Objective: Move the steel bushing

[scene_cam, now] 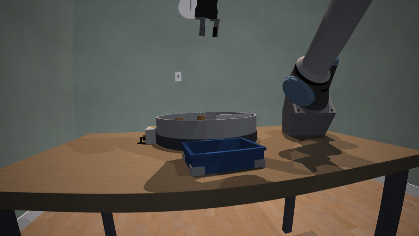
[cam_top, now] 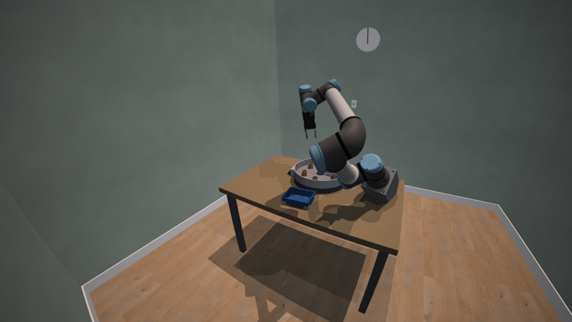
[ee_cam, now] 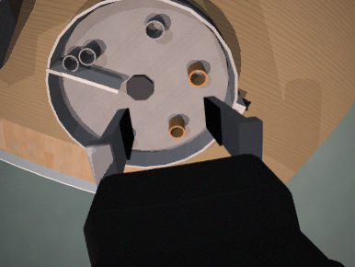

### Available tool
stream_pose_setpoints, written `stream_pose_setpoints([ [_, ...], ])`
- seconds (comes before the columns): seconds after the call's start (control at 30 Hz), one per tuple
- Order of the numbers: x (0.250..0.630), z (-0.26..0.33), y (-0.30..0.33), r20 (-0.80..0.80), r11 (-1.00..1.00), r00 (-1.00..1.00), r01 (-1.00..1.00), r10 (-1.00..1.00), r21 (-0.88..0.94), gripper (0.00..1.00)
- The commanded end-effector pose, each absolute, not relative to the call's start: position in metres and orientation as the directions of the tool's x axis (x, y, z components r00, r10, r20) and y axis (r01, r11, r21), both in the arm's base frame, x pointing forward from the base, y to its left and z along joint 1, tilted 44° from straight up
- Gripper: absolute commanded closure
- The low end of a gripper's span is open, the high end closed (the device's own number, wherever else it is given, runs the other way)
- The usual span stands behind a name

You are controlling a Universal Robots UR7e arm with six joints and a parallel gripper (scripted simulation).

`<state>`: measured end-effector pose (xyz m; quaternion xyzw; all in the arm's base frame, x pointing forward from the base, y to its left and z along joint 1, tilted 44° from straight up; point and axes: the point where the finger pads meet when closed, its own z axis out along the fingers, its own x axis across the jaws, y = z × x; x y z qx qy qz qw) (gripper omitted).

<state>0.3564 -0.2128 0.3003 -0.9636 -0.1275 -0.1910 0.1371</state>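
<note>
Arm (cam_top: 348, 131) bolted to a grey pedestal (cam_top: 391, 191) at the far right corner of the table (cam_top: 360, 228). Lower link swung low across the turntable (scene_cam: 205, 129), elbow bent sharply upward, pale forearm rising back toward the wall, wrist folded down at the top. Gripper (cam_top: 310, 135) pointing straight down, high above the turntable, well apart from everything on it. Fingers spread to full width, nothing between them.

Seen from the wrist: turntable rim (ee_cam: 58, 133) nearly filling the view, dark hexagonal hub (ee_cam: 140, 87) at its centre, a pale bar (ee_cam: 85, 78) running from the rim toward the hub. Three orange bushings on the disc: one (ee_cam: 197, 76) right of the hub, one (ee_cam: 177, 130) nearer the gripper, lying in view between the two fingers, one hidden behind the left finger. Three steel bushings: a pair (ee_cam: 82, 59) touching side by side near the left rim, just above the bar, and a single one (ee_cam: 154, 29) toward the crate side. All upright, open ends up.

Blue crate (scene_cam: 224, 156) on the table just in front of the turntable, close to its rim, apart from it or touching not clear. Small pale box (scene_cam: 150, 135) against the turntable's left side. Arm's shadow falling across the table right of the crate.
</note>
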Motion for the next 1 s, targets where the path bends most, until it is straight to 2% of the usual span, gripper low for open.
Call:
stream_pose_setpoints([
  [0.0,0.3562,0.3000,-0.2143,0.455,-0.883,0.874,0.341,0.171,-0.323,0.00],
  [0.07,0.3561,0.3000,-0.2141,0.489,-0.840,0.859,0.374,0.153,-0.394,0.00],
  [0.47,0.3561,0.3000,-0.2141,0.489,-0.840,0.859,0.374,0.153,-0.394,0.00],
  [0.63,0.3573,0.2946,-0.2082,0.511,-0.766,0.845,0.430,0.156,-0.477,0.00],
  [0.97,0.3573,0.2946,-0.2082,0.511,-0.766,0.845,0.430,0.156,-0.477,0.00],
])
